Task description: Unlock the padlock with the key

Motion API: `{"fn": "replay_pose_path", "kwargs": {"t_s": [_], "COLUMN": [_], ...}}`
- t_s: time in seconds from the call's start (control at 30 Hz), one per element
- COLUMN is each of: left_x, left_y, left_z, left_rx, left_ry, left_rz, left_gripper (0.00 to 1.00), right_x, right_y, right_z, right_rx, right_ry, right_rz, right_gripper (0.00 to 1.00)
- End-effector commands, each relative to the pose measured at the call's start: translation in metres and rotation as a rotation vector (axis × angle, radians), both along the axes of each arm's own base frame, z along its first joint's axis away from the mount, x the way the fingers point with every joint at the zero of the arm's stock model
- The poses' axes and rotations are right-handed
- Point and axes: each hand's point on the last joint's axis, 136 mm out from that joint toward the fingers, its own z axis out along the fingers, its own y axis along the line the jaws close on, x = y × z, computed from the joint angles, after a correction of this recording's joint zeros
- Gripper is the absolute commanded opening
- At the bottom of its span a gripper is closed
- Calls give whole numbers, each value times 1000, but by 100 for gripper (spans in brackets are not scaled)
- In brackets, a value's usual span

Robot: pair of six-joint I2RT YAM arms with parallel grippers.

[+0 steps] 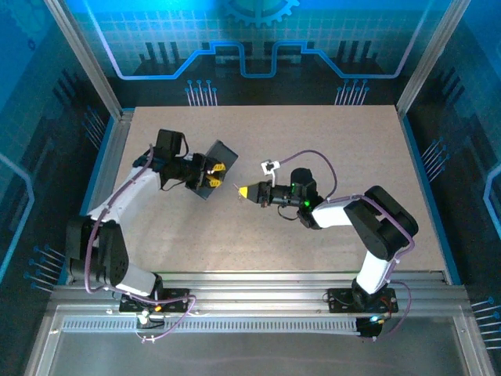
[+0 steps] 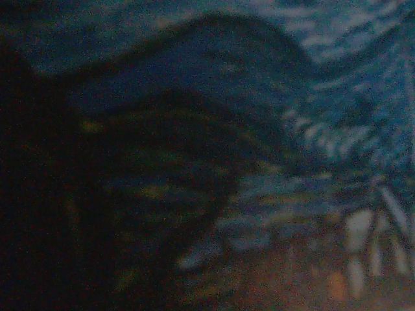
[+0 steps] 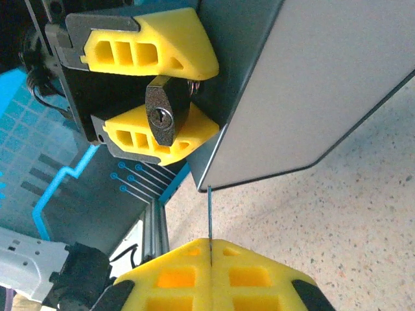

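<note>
**Narrow approach ahead, open room elsewhere**

Straight ahead of the key (image 3: 210, 214), which is pinched in the closed right gripper (image 3: 211, 245), the way is barred by a corner of the tin (image 3: 311, 84) clamped in the left gripper (image 3: 206, 97). The padlock (image 3: 166, 115) is set off the key's line and flanked closely by yellow fingers (image 3: 155, 48); its keyhole face is left uncovered. The far right of the bench (image 1: 352, 141) is unobstructed. A small white object (image 1: 270, 166) is seen just behind the right gripper.
</note>
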Motion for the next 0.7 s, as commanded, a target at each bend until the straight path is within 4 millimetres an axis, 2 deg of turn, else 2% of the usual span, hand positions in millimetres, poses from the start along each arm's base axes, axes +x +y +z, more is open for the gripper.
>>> {"fn": "replay_pose_path", "kwargs": {"t_s": [0.0,0.47,0.67], "left_x": [-6,-11,-12], "left_y": [2,12,12], "left_z": [7,-13,-17], "left_rx": [45,161,200], "left_ry": [-20,45,58], "left_rz": [-92,-112,-119], "left_gripper": [0,0,0], "right_x": [-3,-1,-1], "right_y": [2,19,29], "right_z": [15,21,15], "right_rx": [2,-2,-38], "right_ry": [-50,-70,-56], "right_rz": [43,78,108], "right_gripper": [0,0,0]}}
